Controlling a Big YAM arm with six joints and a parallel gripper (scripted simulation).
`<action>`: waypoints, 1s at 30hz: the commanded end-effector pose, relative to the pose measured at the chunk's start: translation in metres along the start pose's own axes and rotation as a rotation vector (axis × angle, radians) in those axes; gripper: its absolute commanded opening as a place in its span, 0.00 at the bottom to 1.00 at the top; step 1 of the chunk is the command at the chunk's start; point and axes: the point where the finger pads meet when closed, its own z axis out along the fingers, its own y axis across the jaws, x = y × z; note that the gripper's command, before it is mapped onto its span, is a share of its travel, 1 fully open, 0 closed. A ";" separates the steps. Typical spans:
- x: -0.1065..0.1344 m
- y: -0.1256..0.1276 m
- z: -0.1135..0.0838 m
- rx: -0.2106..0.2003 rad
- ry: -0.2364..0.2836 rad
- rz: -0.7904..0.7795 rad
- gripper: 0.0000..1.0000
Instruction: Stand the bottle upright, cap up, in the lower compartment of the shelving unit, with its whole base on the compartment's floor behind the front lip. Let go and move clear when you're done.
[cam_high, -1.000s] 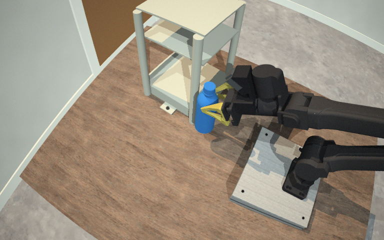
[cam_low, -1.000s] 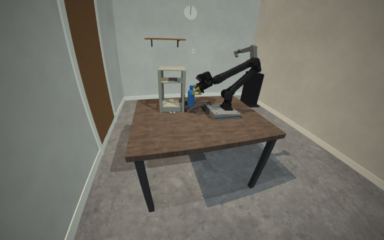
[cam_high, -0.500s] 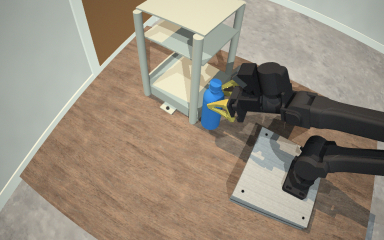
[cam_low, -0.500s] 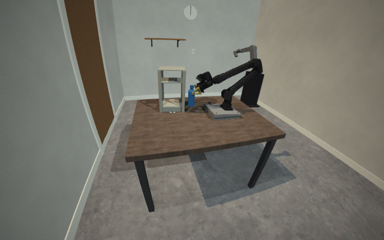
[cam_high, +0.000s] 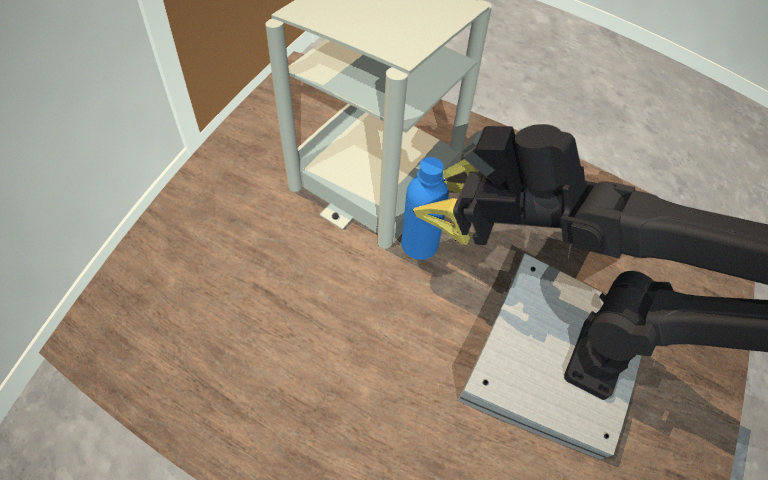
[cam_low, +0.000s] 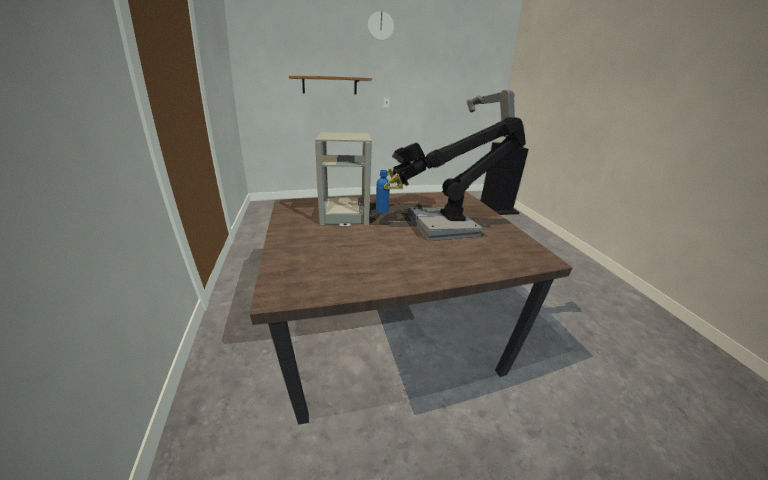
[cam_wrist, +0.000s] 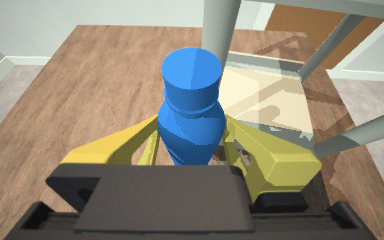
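The blue bottle is upright, cap up. It is outside the shelving unit, on the side facing the arm, close to a corner post in the top view. My gripper is shut on the bottle's upper body, one yellow finger on each side. The bottle seems to hang a little above the table, its shadow apart from its base. The lower compartment's pale floor has low raised edges. The bottle's base is hidden in the wrist view.
The middle shelf spans the unit above the lower compartment, between the corner posts. A small screwed tab sticks out at the unit's foot. The arm's metal base plate is on the wooden table.
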 end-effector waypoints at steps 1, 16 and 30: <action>-0.039 0.000 -0.004 -0.004 -0.071 -0.026 0.44; -0.012 -0.027 -0.017 0.044 -0.038 0.001 0.44; 0.002 -0.062 -0.036 0.099 -0.031 0.026 0.44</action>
